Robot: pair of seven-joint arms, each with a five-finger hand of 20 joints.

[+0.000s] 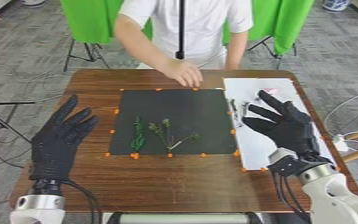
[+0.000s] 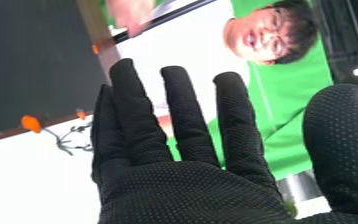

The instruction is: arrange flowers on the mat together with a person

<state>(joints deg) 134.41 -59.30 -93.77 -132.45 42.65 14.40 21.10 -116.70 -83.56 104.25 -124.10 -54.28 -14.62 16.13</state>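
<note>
Right hand open over white sheet, probably to pick from it; left hand open, likely waiting; green stems laid on black mat, presumably for arranging.

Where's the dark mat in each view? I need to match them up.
Head view: the dark mat lies mid-table, left of the white sheet.
Right wrist view: the dark mat lies past the right hand, bordering the white sheet.
Shared landmark: orange markers between mat and sheet.
</note>
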